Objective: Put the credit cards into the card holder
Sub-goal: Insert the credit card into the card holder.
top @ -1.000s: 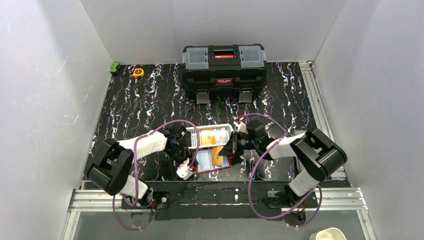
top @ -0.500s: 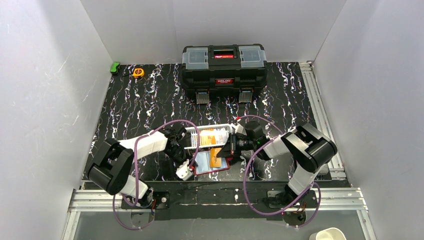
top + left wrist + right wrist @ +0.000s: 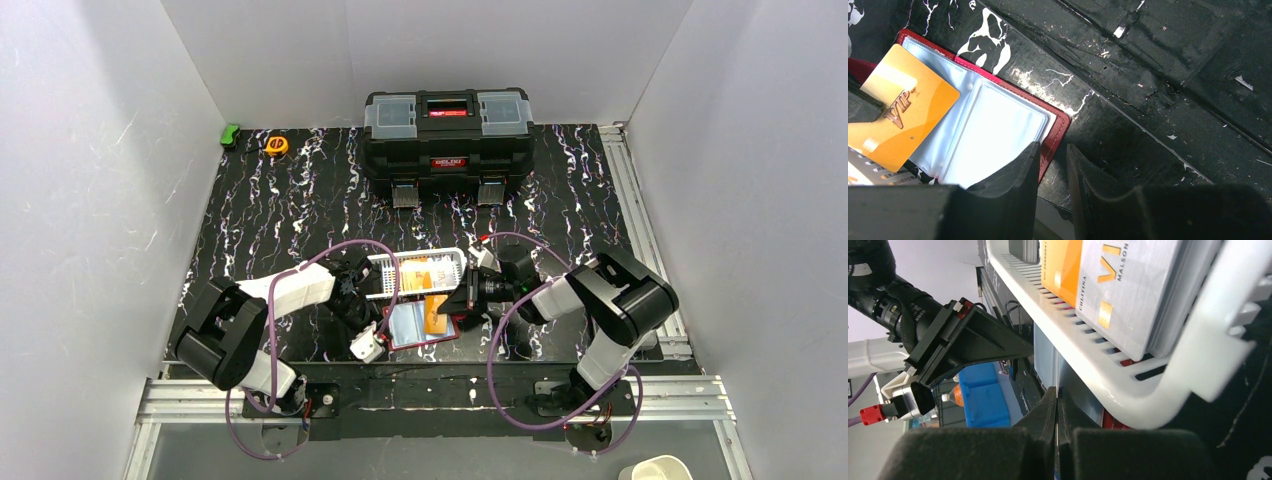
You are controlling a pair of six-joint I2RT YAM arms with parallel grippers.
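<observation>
The red card holder (image 3: 413, 327) lies open near the table's front edge, its clear light-blue sleeves (image 3: 983, 135) facing up. My right gripper (image 3: 453, 303) is shut on an orange card (image 3: 436, 309) and holds it edge-on between its fingers (image 3: 1056, 390). The card, marked VIP (image 3: 898, 112), is over the holder's far page. My left gripper (image 3: 1053, 147) straddles the holder's red edge (image 3: 1060, 125) with a narrow gap between the jaws, one finger over the sleeve and one over the table; it also shows in the top view (image 3: 383, 328). More cards, orange (image 3: 1063, 265) and grey-silver (image 3: 1133, 290), stand in the white mesh basket (image 3: 452, 259).
A big black toolbox (image 3: 447, 130) stands at the back. An orange tape measure (image 3: 277, 145) and a green object (image 3: 231, 134) lie at the back left. The basket rim (image 3: 1148, 390) is right beside my right fingers. The table's front edge (image 3: 1148, 135) runs close to the holder.
My right arm has shifted a little to the left, with the orange card still over the holder. The left arm has hardly moved.
</observation>
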